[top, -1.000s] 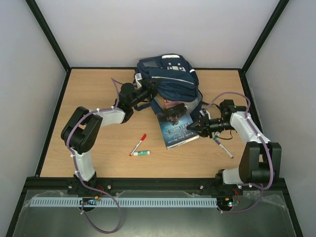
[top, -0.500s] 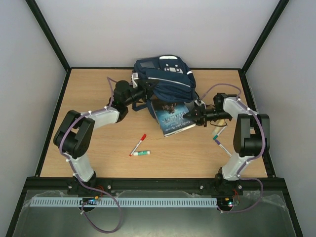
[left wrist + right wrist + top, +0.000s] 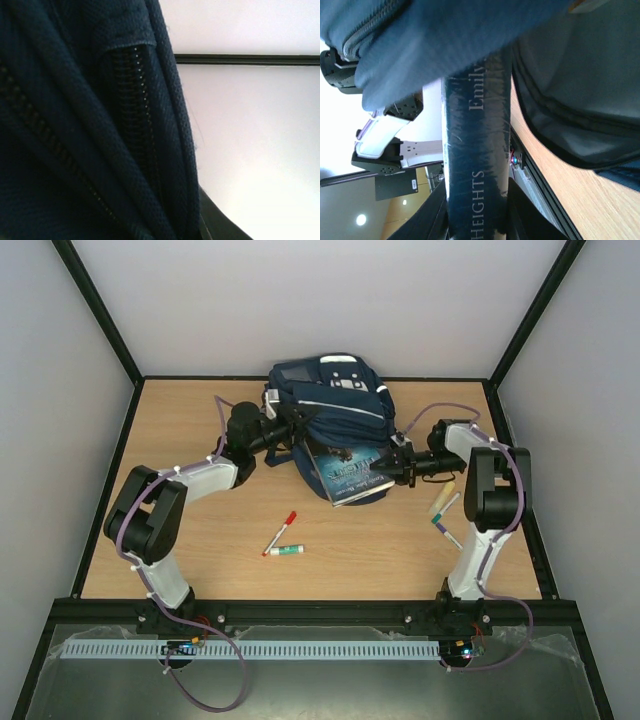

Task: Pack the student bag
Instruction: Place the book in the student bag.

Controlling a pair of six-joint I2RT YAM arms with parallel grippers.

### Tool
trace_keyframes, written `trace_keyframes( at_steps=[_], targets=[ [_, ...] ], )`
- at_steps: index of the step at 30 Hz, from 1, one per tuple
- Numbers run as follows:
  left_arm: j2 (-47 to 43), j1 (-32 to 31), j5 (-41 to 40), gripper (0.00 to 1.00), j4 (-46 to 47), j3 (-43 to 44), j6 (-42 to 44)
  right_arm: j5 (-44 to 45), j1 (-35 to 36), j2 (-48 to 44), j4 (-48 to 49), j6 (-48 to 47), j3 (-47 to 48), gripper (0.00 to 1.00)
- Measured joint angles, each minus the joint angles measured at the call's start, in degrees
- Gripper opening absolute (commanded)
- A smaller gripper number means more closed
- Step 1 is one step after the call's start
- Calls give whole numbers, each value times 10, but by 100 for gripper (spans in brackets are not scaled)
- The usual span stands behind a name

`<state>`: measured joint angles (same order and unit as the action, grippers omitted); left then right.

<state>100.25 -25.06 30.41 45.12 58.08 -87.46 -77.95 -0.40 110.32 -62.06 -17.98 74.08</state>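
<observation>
Wooden desk [image 3: 200,530], navy backpack [image 3: 335,400] mid far edge, long axis roughly far-to-near, mouth toward near edge, left gripper [image 3: 295,428] clamped on its fabric, right gripper [image 3: 393,462] clamped on a book [image 3: 350,472] partly inside.

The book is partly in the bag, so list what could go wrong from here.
1. The dark blue book, partly under the flap of the student bag, may snag a corner on the zipper and buckle.
2. The left gripper pinches only fabric; a slip would let the opening drop shut.
3. The right gripper clamps one edge of the book, so it could twist loose.
</observation>
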Motion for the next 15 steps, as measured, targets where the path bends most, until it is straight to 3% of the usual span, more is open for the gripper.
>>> trace_keyframes(
  at_steps=[8,11,15],
  targets=[
    [-2,4,14,11,-21,0,21,0,-1,95,-61,-59,89,1],
    [-4,5,19,11,-42,2,33,8,0,96,-19,10,82,1],
    [-5,6,26,12,-63,12,44,23,0,75,143,176,4,1]
  ],
)
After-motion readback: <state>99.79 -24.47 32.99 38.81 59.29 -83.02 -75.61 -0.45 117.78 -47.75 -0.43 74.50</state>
